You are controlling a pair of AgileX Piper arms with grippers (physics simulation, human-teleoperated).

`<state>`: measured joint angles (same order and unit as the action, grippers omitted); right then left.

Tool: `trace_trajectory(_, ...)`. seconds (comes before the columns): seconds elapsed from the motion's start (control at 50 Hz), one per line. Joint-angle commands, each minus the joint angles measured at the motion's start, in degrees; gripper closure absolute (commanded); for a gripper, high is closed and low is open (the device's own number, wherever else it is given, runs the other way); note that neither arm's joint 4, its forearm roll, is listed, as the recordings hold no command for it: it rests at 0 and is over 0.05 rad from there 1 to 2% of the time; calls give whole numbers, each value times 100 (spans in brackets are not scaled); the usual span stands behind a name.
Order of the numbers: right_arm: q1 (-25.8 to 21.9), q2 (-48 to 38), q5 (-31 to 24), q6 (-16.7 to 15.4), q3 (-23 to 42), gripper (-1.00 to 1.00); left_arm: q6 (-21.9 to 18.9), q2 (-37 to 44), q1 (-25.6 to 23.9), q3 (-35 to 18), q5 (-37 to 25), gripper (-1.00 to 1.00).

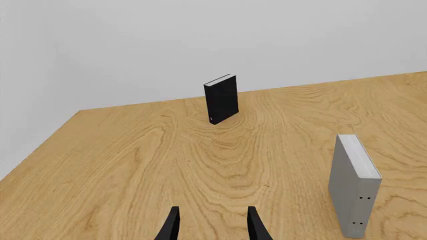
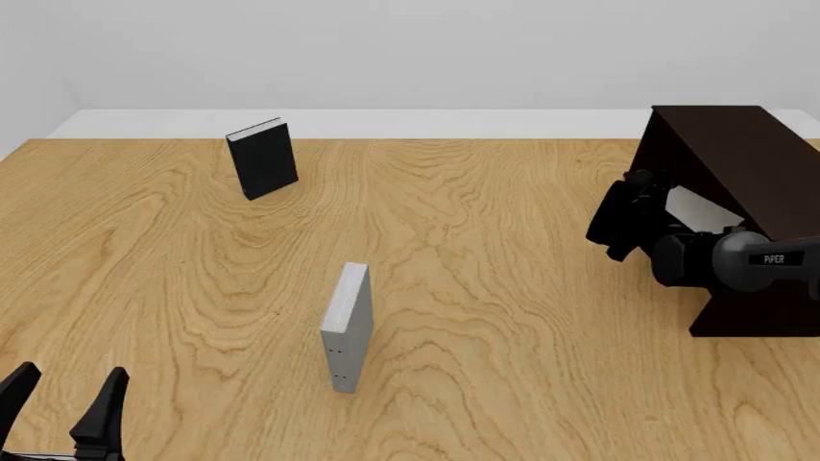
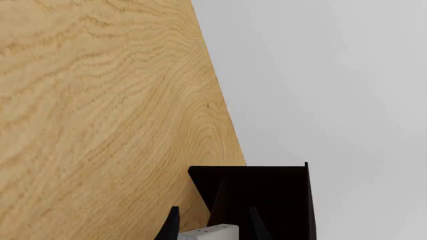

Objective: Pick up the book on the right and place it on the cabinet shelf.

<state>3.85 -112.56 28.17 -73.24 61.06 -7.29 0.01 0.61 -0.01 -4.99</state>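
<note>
Grey book (image 3: 212,232), white page edges showing, sits pinched between the right gripper's (image 3: 212,227) black fingers at the mouth of the dark brown, boxy cabinet (image 2: 750,154). That arm reaches in sideways at the table's (image 2: 513,288) right edge. Left gripper (image 2: 61,401) hangs spread, holding nothing, over grainy wood.

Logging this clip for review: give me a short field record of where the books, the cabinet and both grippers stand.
held book: light grey book, white page edges showing, between the right gripper fingers at the cabinet opening
cabinet: dark brown, right side of table
dotted grey book: upright, mid-table
black book: upright, far left
left gripper: open, near table edge, holding nothing
</note>
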Motion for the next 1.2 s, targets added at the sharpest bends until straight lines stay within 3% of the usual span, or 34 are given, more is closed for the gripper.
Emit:
trace_trajectory(0.02,2,3,10,19,28,-100,0,0,41,1,-29,-100)
trace_trajectory(0.66,-94,-358,-323,-105,587,-100,66,0,18,-1,38,-100)
trace_trajectory(1.2,481,-671,-295,-314,804,-100,23,0,-17,-2,18,-100)
